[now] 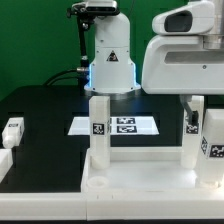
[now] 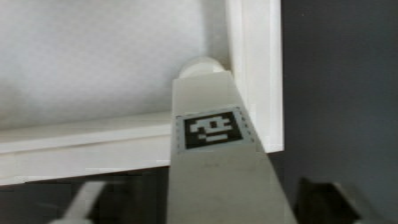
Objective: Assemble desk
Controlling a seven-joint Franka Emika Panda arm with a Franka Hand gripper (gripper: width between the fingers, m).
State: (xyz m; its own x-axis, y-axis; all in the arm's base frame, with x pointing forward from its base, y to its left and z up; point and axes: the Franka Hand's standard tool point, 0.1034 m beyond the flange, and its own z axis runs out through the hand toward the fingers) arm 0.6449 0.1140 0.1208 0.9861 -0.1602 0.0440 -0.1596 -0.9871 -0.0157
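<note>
Green backdrop point(image 1: 30, 40) (black tabletop point(image 1: 40, 108) below)

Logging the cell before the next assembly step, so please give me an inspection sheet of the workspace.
Surface: black table, marker board lying toward the back.
Job's things: desk top with upright legs standing in it; one loose leg at the exterior view's left.
Clutter: nothing seen.
Grippers: gripper straddles a tagged leg at the top's corner; grip unclear.
Cables: black cable beside the robot base.
Surroundings: green backdrop.

Black table point(image 1: 45, 105), marker board point(image 1: 115, 126) at centre, desk top point(image 1: 140, 190) nearer the camera — loose leg block point(image 1: 13, 130) apart.
</note>
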